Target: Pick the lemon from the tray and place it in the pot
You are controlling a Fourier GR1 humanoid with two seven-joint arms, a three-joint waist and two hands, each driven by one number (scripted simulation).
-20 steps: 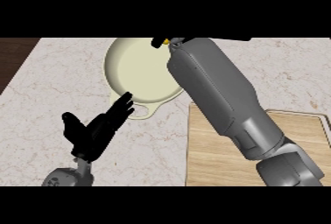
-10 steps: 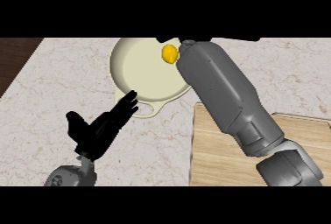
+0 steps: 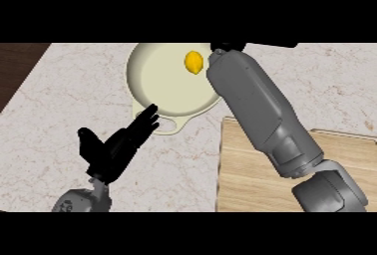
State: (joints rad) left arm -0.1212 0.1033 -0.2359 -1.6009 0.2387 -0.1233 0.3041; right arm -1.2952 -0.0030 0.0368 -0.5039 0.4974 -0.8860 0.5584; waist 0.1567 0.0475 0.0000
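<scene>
The yellow lemon [image 3: 194, 62] lies inside the cream pot [image 3: 158, 82] near its far right wall. My right forearm [image 3: 258, 109] rises along the pot's right side. Only a dark sliver of the right hand [image 3: 228, 47] shows at the top edge, just right of the lemon and apart from it. The wooden tray [image 3: 346, 167] sits at the lower right with the right arm passing over it. My left hand [image 3: 117, 147] rests open at the lower left with fingers up, its tips near the pot's front handle [image 3: 171, 125].
The pale marble counter [image 3: 66, 99] runs under everything. A dark wooden strip [image 3: 18, 64] borders it at the upper left.
The lemon has come out from under the right hand and now lies in the pot. The right arm has shifted to the right. The left hand has barely moved.
</scene>
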